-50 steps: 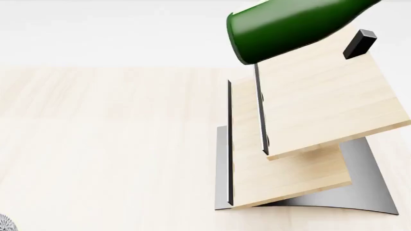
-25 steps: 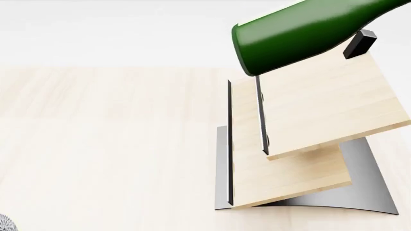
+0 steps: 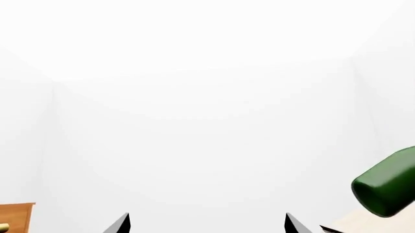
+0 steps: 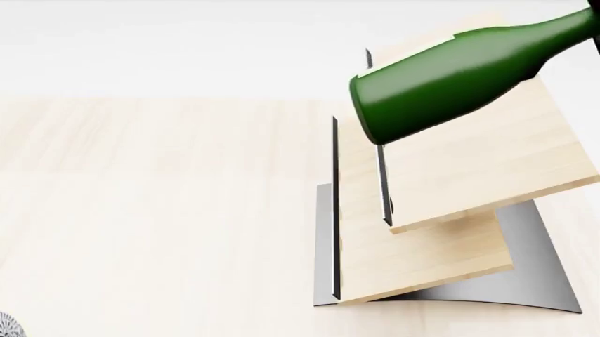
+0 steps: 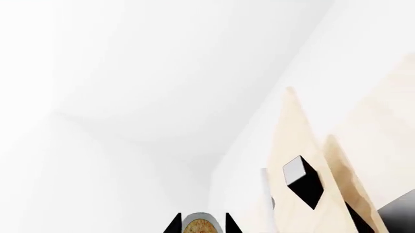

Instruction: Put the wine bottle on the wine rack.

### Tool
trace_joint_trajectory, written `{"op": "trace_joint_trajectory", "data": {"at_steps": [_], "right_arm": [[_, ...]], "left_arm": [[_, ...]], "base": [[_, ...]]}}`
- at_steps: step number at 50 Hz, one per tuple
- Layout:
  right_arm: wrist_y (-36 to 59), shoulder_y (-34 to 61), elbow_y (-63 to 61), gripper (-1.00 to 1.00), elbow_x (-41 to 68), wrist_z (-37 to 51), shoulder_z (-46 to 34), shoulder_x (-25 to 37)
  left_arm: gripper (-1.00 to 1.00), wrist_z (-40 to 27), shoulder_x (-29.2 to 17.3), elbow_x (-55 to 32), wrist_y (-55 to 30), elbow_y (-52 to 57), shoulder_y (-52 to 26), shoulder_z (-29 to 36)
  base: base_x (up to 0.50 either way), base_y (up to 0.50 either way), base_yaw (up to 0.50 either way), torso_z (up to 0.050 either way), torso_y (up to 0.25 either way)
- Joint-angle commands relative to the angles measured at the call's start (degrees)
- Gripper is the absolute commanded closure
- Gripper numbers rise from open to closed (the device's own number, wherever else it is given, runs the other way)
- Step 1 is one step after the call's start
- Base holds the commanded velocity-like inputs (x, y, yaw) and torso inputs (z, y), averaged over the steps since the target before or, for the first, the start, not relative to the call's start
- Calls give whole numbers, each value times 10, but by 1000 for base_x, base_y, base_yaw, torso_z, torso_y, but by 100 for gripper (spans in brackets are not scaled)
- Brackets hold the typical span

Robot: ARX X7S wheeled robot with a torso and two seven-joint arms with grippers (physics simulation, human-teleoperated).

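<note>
The dark green wine bottle (image 4: pixel 450 70) hangs tilted in the air over the upper slanted panel of the wine rack (image 4: pixel 468 161), base toward the left, neck rising to the right edge of the head view. The rack's two light-wood panels stand on a curved grey base (image 4: pixel 542 275). In the right wrist view my right gripper (image 5: pixel 202 225) is shut on the bottle's tan cork top (image 5: pixel 199 228), with the rack's black peg (image 5: pixel 302 183) close by. My left gripper (image 3: pixel 207 224) is open and empty; the bottle's base (image 3: pixel 387 187) shows off to one side of it.
The rack stands on a pale wooden table (image 4: pixel 140 210). A small grey round object (image 4: pixel 5 326) peeks in at the table's near left corner. A brown wooden cabinet (image 3: pixel 15 218) shows at the edge of the left wrist view. White walls lie beyond.
The bottle has moved down and to the right, closer to the rack's upper panel, and now covers the black peg in the head view.
</note>
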Motion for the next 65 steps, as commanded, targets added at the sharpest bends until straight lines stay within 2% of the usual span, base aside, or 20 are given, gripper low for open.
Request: {"op": "trace_joint_trajectory", "data": {"at_steps": [1,65], "right_arm": [[15,24,26,100,-7,-28,12,-1],[10,-32,27,100,0,-55,23,16]], "left_arm": [[-100,0,0,2,-3,0,-3,3],[-100,-10,-6,4,-3,-7,-7,12]], "base": [[0,0,0,10,0],[0,0,0,0,0]]}}
